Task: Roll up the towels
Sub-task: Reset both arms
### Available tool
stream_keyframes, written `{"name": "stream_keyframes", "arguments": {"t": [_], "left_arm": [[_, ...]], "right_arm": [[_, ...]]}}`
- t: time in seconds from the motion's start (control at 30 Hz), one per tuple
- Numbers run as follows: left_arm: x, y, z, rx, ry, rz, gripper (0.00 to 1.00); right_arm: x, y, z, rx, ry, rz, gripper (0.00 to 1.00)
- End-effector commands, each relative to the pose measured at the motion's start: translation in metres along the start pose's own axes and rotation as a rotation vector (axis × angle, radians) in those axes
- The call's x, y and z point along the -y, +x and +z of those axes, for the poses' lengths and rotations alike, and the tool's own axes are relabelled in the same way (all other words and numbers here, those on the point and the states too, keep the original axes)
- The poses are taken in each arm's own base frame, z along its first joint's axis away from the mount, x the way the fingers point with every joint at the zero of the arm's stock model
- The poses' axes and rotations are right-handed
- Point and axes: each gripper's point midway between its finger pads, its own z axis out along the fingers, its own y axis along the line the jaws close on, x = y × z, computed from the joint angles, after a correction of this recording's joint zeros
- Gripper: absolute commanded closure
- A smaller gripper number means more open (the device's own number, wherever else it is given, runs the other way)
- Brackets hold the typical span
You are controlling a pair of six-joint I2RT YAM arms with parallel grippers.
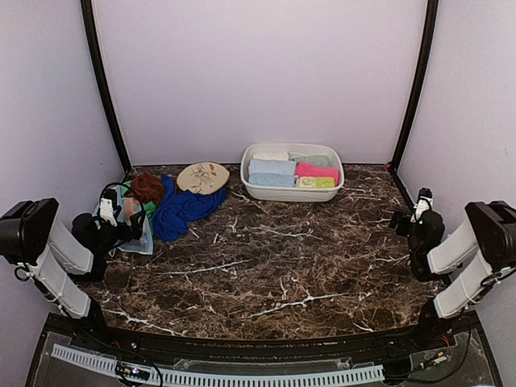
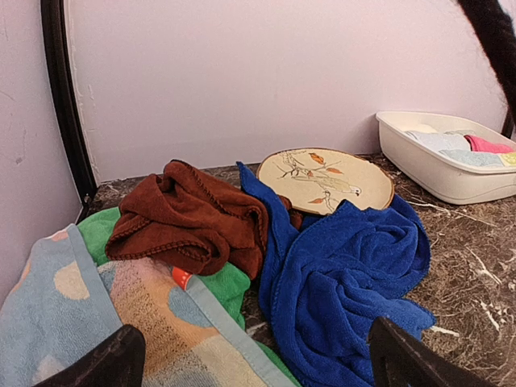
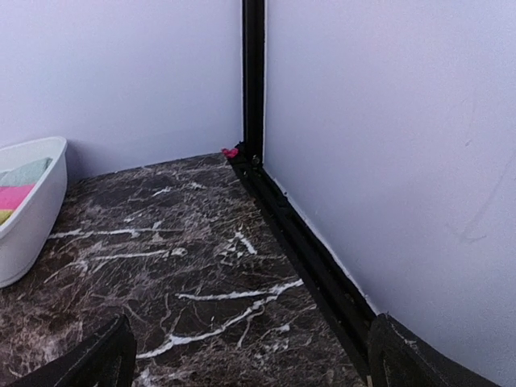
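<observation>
Top external view: rolled towels (image 1: 272, 168) lie left-right in the basin (image 1: 290, 196). Marble table (image 1: 274, 258), lilac walls (image 1: 258, 72). My left gripper (image 1: 113, 201) and right gripper (image 1: 422, 200) gape empty.

A dark brown, white-veined marble-look table (image 1: 282, 250) stands evenly lit between plain pale lilac walls (image 1: 258, 72) on three sides, with black posts (image 1: 105, 89) in the far corners, a black rail (image 3: 306, 250) along the right wall's foot, and a tiny pink scrap (image 3: 230, 152), perhaps tape, in the far right corner.
</observation>
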Motion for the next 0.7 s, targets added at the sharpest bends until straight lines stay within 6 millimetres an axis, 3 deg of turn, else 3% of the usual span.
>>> {"name": "stream_keyframes", "arguments": {"t": [0.0,0.67], "left_arm": [[0.005,-0.0117,0.0053,0.033,0.03,0.035,0.01],[0.0074,-0.0134,0.0069,0.036,0.041,0.044,0.01]], "right_arm": [[-0.0179,-0.0225,0.0034,0.09,-0.099,-0.009,0.0],[-0.0181,-0.021,0.0066,0.086,-0.12,-0.001,0.0]]}}
